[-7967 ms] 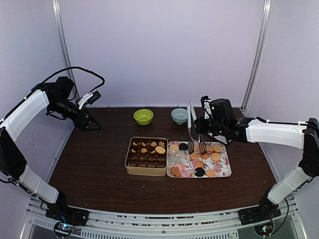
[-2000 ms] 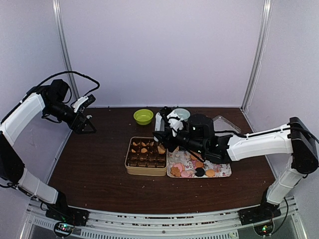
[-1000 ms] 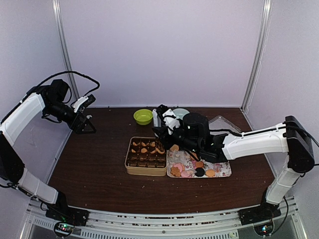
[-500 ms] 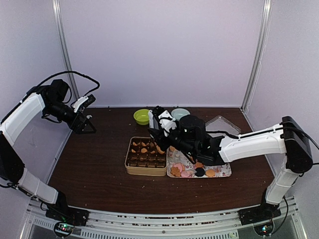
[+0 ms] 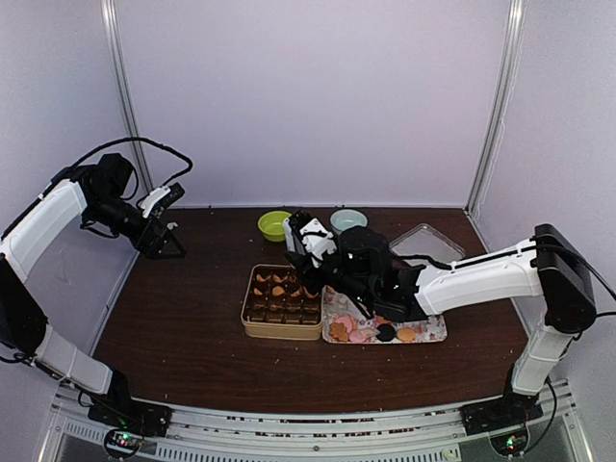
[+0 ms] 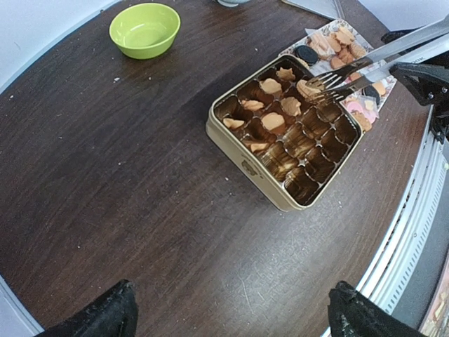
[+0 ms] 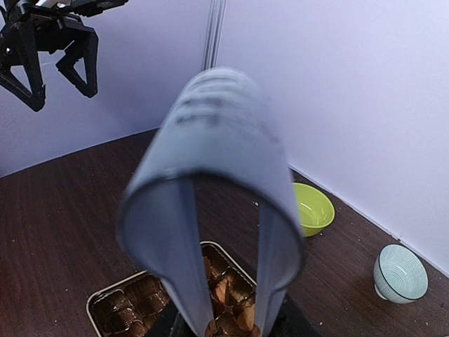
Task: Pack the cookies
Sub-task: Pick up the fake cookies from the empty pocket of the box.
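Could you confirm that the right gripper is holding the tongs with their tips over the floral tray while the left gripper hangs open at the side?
Not quite: the left wrist view shows the tips of the tongs over a corner of the tin, not over the floral tray. The rest of your statement holds.

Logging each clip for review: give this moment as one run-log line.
left pincer: open, raised, empty | right pincer: shut on tongs | tongs: tips by a cookie in the tin
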